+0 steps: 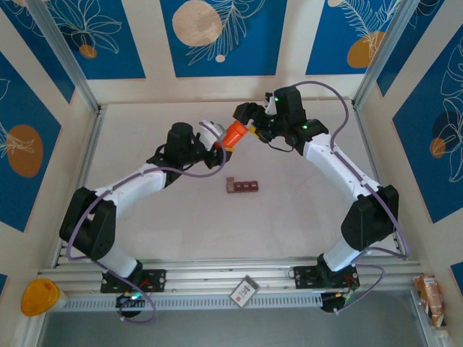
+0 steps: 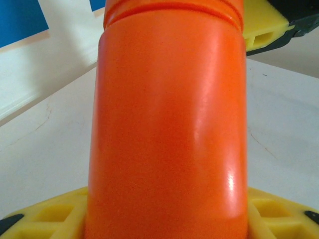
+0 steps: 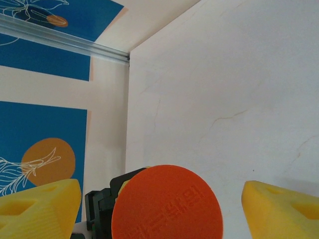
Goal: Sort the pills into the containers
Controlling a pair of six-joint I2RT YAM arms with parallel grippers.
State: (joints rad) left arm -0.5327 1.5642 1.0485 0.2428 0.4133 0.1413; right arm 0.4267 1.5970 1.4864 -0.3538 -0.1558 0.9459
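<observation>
Rail: silver rail (image 1: 217,278) is running along the near edge of the table (image 1: 289,217), and a small white card (image 1: 244,289) is lying on it.
Near corners: a round yellow thing (image 1: 40,296) is sitting at the left end, and a little packet (image 1: 432,300) is sitting at the right end.
Arms: the left arm (image 1: 137,184) and the right arm (image 1: 336,163) are leaning in from both sides toward the middle.
Containers: the containers (image 1: 242,187), a dark red-brown strip of four square boxes in a row, are lying flat on the white table between the two arms. They are nearer than both grippers and touching nothing. What is inside them is too small to tell.
Left gripper: the left gripper (image 2: 167,219) is squeezing the orange bottle (image 1: 235,134) around its body, with a yellow finger pressing on each side.
Orange bottle: it is hanging tilted above the table, just beyond the containers, with its round cap (image 3: 167,204) pointing at the right gripper (image 3: 160,206).
Right gripper: its jaws are standing wide, one yellow finger on each side of the cap, and a gap is showing beside the cap.
Back wall: blue pictures (image 1: 217,36) with pale leaves are hanging behind everything.
</observation>
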